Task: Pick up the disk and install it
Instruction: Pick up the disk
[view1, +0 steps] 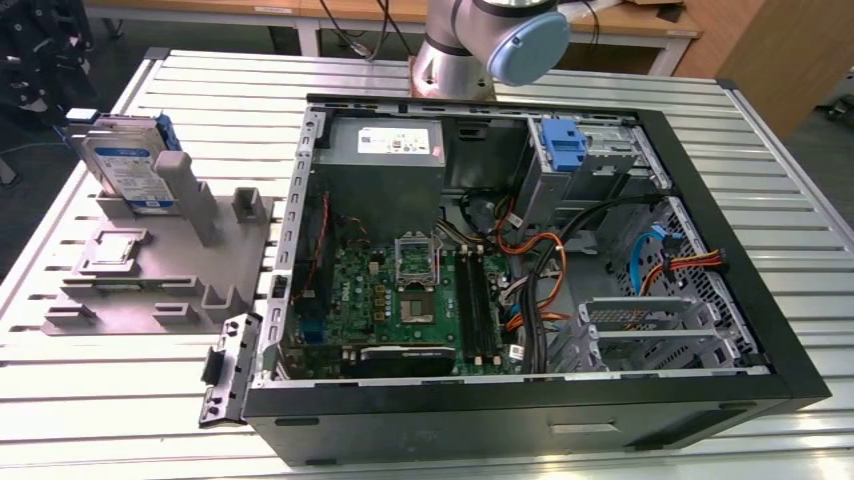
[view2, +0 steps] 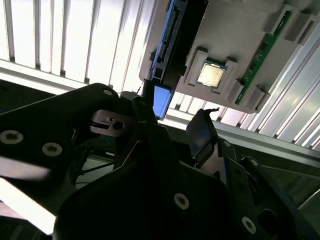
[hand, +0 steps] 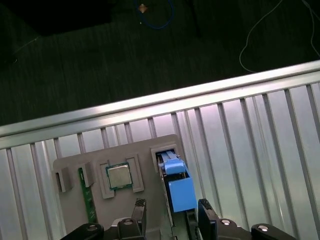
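Note:
The disk (view1: 127, 168) stands upright in a slot of the grey fixture (view1: 160, 270) on the exterior view's left, silver with a white and blue label and blue side rails. In the first wrist view I look down on the disk's blue rail (hand: 176, 186), and my gripper (hand: 172, 214) hangs above it, open, with one dark finger on either side of its line. In the second wrist view the disk (view2: 167, 40) is seen edge-on beyond the open gripper (view2: 175, 114). Nothing is held.
The open computer case (view1: 747, 330) lies on the slatted table, with a drive bay and blue latch (view1: 567, 150) at its far right corner and a grey power supply (view1: 387, 145) beside it. The fixture also carries a processor chip (hand: 118, 176) and a green memory stick (hand: 88, 200).

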